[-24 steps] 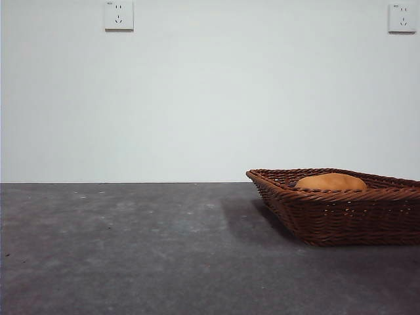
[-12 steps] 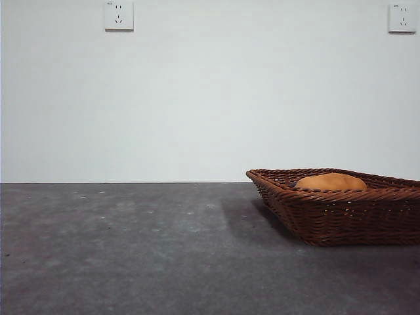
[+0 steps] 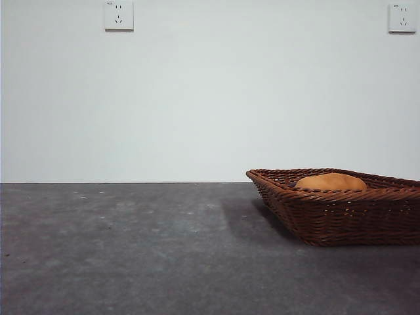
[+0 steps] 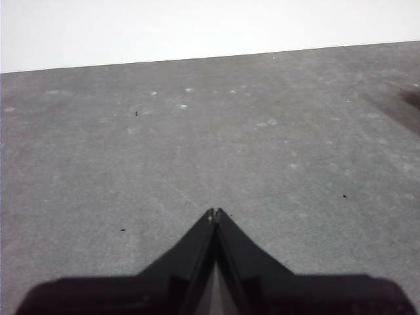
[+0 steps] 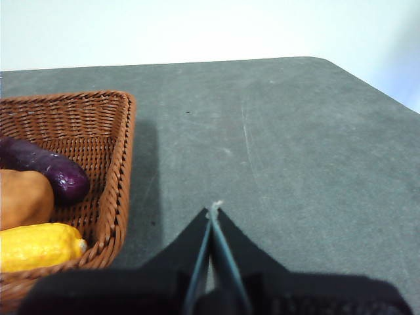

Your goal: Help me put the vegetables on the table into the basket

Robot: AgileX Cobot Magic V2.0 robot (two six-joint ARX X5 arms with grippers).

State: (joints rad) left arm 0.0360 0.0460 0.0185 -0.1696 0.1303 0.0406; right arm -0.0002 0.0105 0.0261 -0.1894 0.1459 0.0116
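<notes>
The woven reddish-brown basket (image 3: 341,213) stands on the dark grey table (image 3: 131,249) at the right of the front view. Only the orange-brown potato (image 3: 330,182) shows above its rim there. In the right wrist view the basket (image 5: 108,164) holds the purple eggplant (image 5: 49,170), the potato (image 5: 23,197) and the yellow corn cob (image 5: 36,246). My right gripper (image 5: 214,209) is shut and empty, over bare table beside the basket. My left gripper (image 4: 214,213) is also shut with nothing in it, above bare table (image 4: 210,131) away from the basket.
A white wall with two power sockets (image 3: 119,15) stands behind the table. The table's rounded far corner (image 5: 328,62) and side edge show in the right wrist view. Neither arm appears in the front view.
</notes>
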